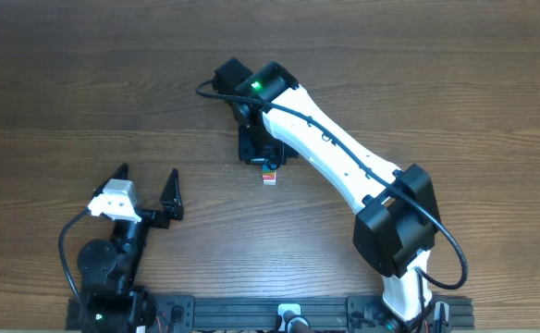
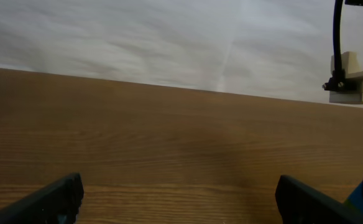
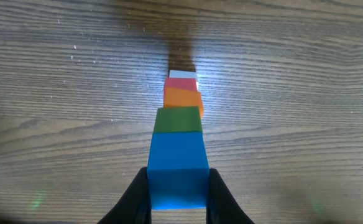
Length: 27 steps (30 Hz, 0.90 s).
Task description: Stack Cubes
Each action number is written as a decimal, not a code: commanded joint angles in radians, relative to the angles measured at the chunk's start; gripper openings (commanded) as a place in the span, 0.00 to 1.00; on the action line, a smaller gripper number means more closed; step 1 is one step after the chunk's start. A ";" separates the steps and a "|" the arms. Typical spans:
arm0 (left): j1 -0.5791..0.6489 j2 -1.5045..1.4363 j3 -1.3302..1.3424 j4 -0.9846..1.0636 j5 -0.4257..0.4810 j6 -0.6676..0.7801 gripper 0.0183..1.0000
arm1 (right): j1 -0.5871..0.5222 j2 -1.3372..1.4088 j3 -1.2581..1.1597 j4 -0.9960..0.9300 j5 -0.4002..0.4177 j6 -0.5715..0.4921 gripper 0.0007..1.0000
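Right wrist view: the right gripper [image 3: 177,186] clamps the blue cube [image 3: 178,162], which tops the green cube [image 3: 178,119], orange cube [image 3: 183,98], red cube [image 3: 180,83] and white cube [image 3: 183,74]. The left gripper [image 1: 147,185] is spread wide over the table [image 1: 67,92].

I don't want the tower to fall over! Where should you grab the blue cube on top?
Grip the blue cube by its two flat opposite sides, coming straight down from above. It tops a tall, thin stack, with the green cube right under it, so a sideways push would probably topple everything. The right gripper has its jaws on those sides now.
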 commanded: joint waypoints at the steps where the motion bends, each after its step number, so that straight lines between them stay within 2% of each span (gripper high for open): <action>1: 0.006 -0.007 -0.006 0.000 0.013 0.011 1.00 | 0.013 -0.029 -0.011 0.005 -0.007 0.012 0.18; 6: 0.006 -0.007 -0.006 0.000 0.013 0.011 1.00 | 0.013 -0.029 -0.011 0.005 -0.007 0.012 0.21; 27: 0.006 -0.007 -0.006 0.000 0.013 0.011 1.00 | 0.014 -0.029 -0.030 0.018 -0.007 0.019 0.21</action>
